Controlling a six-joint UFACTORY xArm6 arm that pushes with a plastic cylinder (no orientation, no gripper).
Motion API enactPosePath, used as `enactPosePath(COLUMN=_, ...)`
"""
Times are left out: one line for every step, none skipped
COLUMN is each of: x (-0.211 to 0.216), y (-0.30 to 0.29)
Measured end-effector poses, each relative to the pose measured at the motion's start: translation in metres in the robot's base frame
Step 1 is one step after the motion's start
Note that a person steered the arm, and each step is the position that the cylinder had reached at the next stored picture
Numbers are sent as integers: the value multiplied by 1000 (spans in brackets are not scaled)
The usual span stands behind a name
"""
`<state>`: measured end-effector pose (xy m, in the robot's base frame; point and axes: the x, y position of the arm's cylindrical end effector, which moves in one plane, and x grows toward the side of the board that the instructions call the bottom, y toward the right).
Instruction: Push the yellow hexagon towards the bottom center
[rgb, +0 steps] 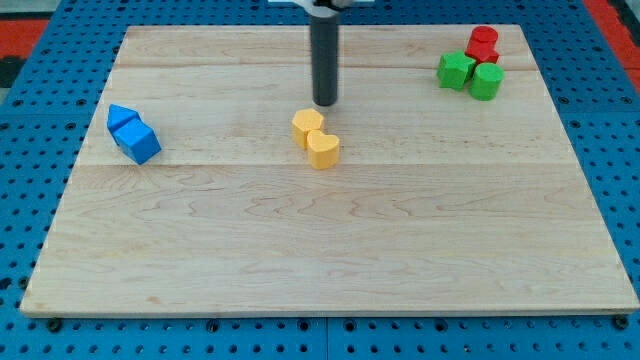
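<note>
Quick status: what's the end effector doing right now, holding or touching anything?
My tip: a bare rod, no jaws, so it holds nothing. It sits just toward the view's top of the yellow hexagon, close by; contact cannot be told.

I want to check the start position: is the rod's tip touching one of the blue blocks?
No, my tip is near the board's middle, just above the yellow blocks, while the blue blocks lie far toward the view's left.

Path from yellow hexagon (308, 125) to view's bottom blocked by second yellow block (323, 150) touching it. Blue blocks (133, 134) and red/green cluster (474, 62) sat well aside.
</note>
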<state>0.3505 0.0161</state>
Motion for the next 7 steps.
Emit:
enactPosePath(x=40, y=0)
enactPosePath(x=38, y=-9)
enactPosePath(x=35, y=-10)
enactPosePath(x=23, y=-14)
enactPosePath(x=32, y=-68)
enactPosePath(x=52, y=-78)
enactPosePath(x=113, y=-80)
